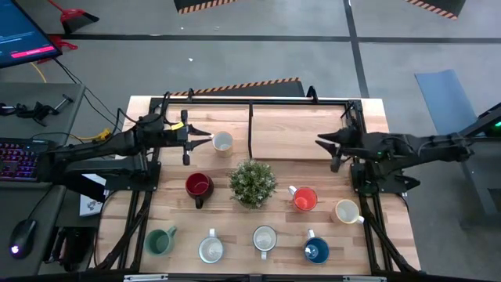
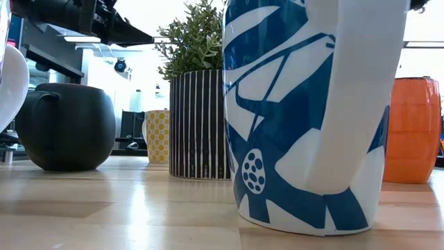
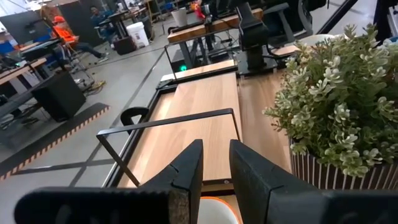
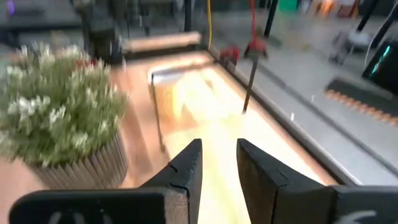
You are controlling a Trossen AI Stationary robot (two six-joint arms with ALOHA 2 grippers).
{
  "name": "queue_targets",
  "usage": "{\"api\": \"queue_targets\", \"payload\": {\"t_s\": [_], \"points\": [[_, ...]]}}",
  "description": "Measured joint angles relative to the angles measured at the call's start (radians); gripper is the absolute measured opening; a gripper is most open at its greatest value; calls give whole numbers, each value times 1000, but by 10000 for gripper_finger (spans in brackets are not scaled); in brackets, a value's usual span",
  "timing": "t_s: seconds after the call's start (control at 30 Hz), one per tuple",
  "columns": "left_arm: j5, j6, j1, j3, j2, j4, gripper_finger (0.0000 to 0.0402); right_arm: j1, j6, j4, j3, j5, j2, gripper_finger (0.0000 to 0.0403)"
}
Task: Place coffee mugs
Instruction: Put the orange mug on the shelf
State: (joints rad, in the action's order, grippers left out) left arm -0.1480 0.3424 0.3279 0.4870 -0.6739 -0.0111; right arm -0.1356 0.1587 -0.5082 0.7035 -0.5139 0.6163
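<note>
Several coffee mugs stand on their bases on the wooden table (image 1: pixel 274 133): a pale one (image 1: pixel 223 142) at the far left, red (image 1: pixel 198 186), orange (image 1: pixel 304 199), cream (image 1: pixel 347 211), green (image 1: pixel 160 240), two white (image 1: pixel 211 249) (image 1: pixel 264 239) and blue (image 1: pixel 316 251). My left gripper (image 1: pixel 205 135) (image 3: pixel 216 149) hovers just left of the pale mug, fingers a narrow gap apart with nothing between them. My right gripper (image 1: pixel 319 142) (image 4: pixel 219 149) hangs over the far right of the table, pointing toward the left, also narrowly open and holding nothing.
A spiky green plant (image 1: pixel 252 182) in a striped pot (image 2: pixel 198 125) stands mid-table between the arms. A thin black metal frame (image 1: pixel 250 125) runs along the far edge, with a bar reaching toward the plant. Bare wood lies between the two grippers.
</note>
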Motion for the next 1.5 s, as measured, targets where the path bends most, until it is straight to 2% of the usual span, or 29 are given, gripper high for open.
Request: {"api": "queue_targets", "payload": {"t_s": [0.17,0.27,0.57,0.77,1.03,1.5], "points": [[0,0,0,0,0,-7,69,0,90,-224,164,108,181,81],[1,-1,0,0,0,-39,69,0,143,-301,192,192,268,81],[2,-43,0,0,0,-36,69,0,164,-293,184,377,443,81],[3,-77,0,0,0,-38,69,-14,289,-270,184,492,513,81],[3,-79,0,0,0,-76,69,-95,383,-251,184,484,590,81],[2,-79,-1,0,0,-83,69,-201,365,-211,184,442,653,81]]}}
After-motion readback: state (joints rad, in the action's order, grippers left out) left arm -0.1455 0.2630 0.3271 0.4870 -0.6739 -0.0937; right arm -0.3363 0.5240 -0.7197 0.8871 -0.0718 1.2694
